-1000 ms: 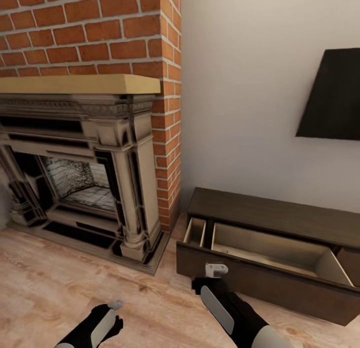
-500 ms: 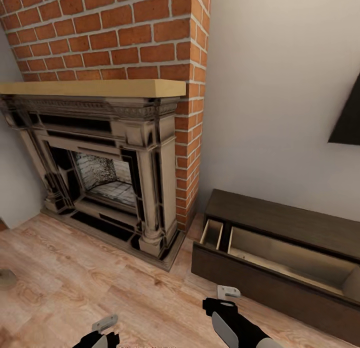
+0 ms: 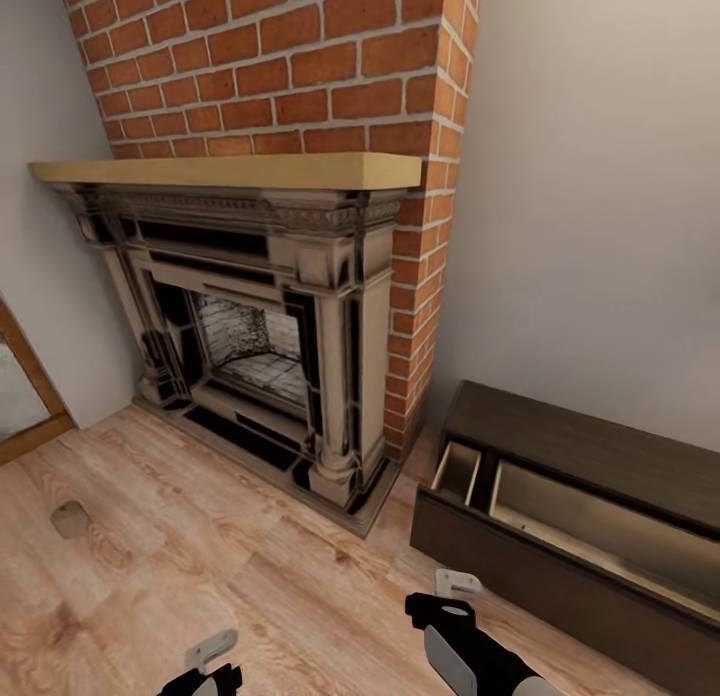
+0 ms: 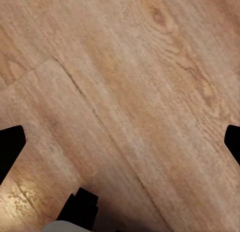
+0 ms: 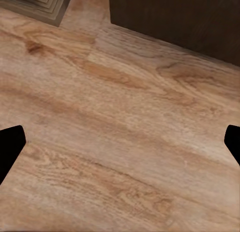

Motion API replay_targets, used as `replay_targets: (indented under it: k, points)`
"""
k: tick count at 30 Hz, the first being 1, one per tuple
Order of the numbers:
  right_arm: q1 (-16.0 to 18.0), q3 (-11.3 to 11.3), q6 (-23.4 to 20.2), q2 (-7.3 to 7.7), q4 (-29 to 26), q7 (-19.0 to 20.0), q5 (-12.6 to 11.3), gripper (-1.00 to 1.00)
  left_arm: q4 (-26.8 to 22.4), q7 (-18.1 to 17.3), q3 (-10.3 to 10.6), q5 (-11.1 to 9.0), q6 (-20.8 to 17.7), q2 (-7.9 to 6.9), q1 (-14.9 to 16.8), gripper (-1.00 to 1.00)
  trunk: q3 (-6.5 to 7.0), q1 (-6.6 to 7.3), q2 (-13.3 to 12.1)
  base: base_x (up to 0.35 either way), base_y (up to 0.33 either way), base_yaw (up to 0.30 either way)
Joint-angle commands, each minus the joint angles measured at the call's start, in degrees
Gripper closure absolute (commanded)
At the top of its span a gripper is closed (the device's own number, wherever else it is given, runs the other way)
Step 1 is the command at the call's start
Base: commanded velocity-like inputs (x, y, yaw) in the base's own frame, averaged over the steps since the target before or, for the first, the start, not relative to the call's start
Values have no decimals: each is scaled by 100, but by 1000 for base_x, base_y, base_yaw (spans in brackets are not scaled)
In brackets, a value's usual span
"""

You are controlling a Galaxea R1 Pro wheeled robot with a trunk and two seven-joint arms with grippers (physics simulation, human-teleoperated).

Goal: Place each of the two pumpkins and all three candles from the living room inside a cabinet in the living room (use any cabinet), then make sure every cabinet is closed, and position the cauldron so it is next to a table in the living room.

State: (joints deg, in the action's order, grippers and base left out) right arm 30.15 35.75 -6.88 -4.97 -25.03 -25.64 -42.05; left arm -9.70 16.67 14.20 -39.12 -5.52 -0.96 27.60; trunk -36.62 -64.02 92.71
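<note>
Cabinet [image 3: 560, 446] sits right of the brick fireplace [image 3: 270, 316] against the wall, its drawer [image 3: 590, 521] pulled open, pale inside showing. Small tan candle [image 3: 70, 519] lies on the wood floor [image 3: 250, 586] left of the fireplace. Left gripper [image 4: 120, 142] and right gripper [image 5: 120, 142] hang over bare floor, fingers spread apart, holding nothing.

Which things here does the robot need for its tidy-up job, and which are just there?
For the job:
cabinet, its drawer pulled open
small tan thing on the floor, maybe a candle, too small to tell

Just there:
fireplace
brick chimney
wooden floor
</note>
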Motion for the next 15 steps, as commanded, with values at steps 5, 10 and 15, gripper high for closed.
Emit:
replay_targets:
  k: [5,10,15]
  points:
    - [6,46,-24,5,-11,-46,-23,-100,-15,33,48,-40,1,-1,0,-100,-28,0,3,0,0,245]
    - [4,46,-24,18,-11,-46,-23,-100,-15,32,48,-43,7,-8,0,-100,-50,0,3,16,37,245]
    - [6,73,-38,2,-11,-52,-23,-100,-14,34,48,-43,7,-10,0,-100,-72,0,3,47,219,245]
